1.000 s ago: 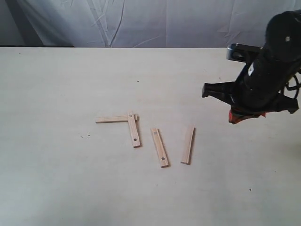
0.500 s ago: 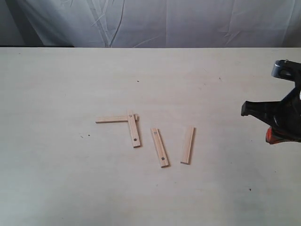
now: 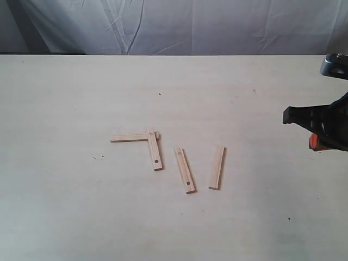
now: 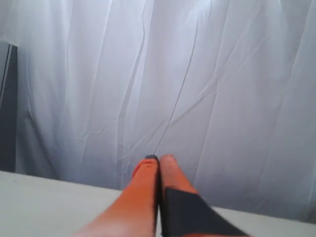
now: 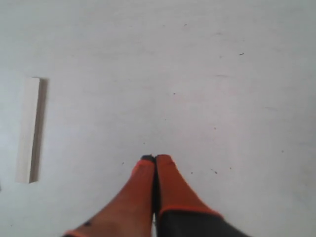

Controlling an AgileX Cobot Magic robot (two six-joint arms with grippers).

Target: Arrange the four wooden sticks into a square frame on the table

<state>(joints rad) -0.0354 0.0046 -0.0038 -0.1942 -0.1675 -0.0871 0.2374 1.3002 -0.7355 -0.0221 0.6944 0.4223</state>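
Left gripper (image 4: 158,159) fingers together. On table (image 3: 65,206): stick 1 (image 3: 129,138) runs left-right, stick 2 (image 3: 155,151) crosses its right end, front-back: an L. Then stick 3 (image 3: 184,170), stick 4 (image 3: 217,167) lie loose, roughly front-back. Right gripper (image 5: 155,159) fingers together too, far right.

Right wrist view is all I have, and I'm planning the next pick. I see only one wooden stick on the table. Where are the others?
Observer: The exterior view shows four. Two meet end to end in an L: the crosswise stick and the corner stick.
Operator: And the one I see?
Observer: Probably the rightmost stick. It lies loose, apart from the middle stick.
Operator: Is the left gripper near them?
Observer: No. The left gripper is shut, faces the white curtain, and is outside the exterior view.
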